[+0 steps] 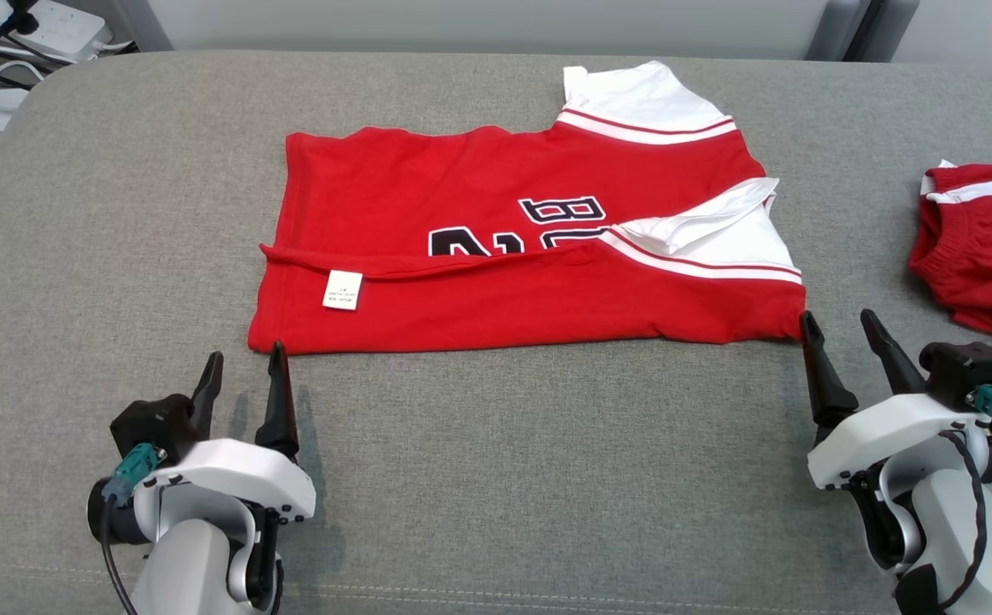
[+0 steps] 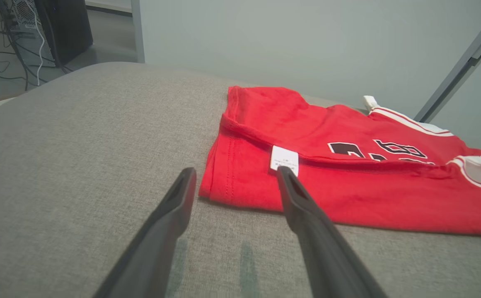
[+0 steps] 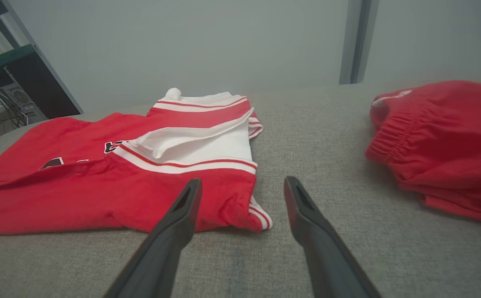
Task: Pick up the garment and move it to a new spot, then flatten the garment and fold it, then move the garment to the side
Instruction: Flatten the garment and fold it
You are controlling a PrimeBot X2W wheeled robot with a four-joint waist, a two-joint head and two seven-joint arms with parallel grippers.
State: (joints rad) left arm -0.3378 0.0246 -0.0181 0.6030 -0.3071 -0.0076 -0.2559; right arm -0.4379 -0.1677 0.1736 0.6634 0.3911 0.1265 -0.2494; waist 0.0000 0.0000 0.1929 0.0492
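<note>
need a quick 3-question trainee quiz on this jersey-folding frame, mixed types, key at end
1. True or false: the left pincer is shut on the red jersey.
2. The white tag sits toward which end of the jersey? A) robot's left B) robot's right C) middle
3. Fill in: off to the right pincer's side lie red ____.
Key: 1 false, it stands open; 2 A; 3 shorts.

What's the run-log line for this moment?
garment: red jersey folded once, flat on grey cushion | left end effector: open, by near-left corner | right end effector: open, by near-right corner | held: nothing
</note>
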